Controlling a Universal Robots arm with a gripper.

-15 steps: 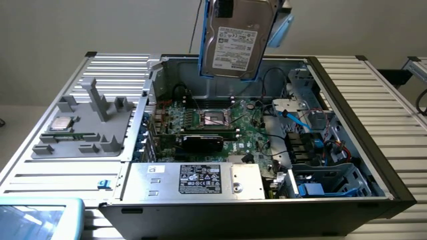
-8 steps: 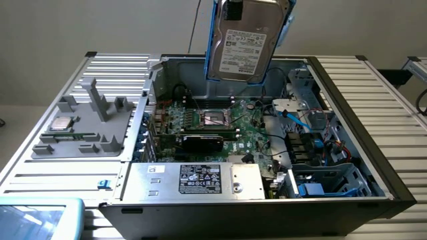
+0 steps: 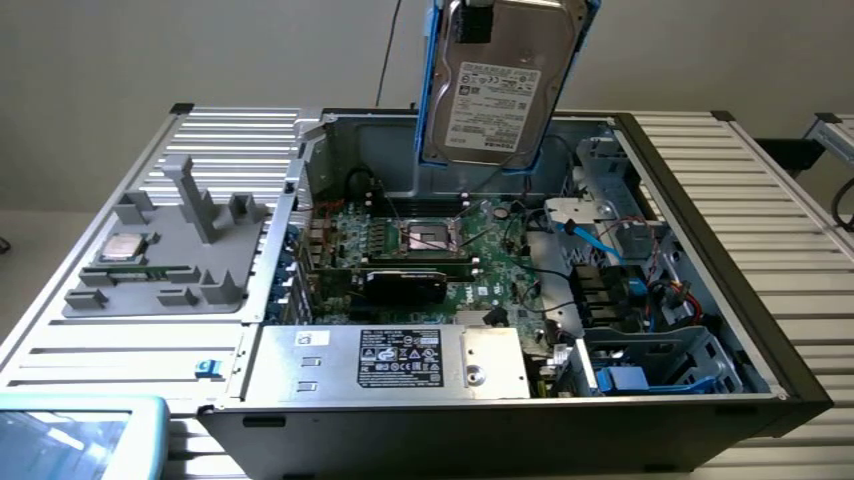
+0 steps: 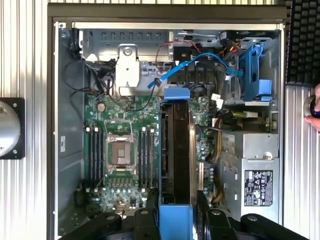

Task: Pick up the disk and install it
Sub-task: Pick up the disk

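The disk is a silver-grey hard drive with a white label and blue side rails. It hangs upright, high above the open computer case. My gripper is shut on it, one black finger pressing each flat face. From the wrist, the disk appears edge-on, with its blue end tab over the motherboard. A dark finger reaches the disk's upper end in the exterior view.
In the case are the CPU socket, a silver power supply box with a black label, blue cables and a drive cage. A grey fixture holding a processor chip lies on the exterior view's left. A hand shows beside the case.
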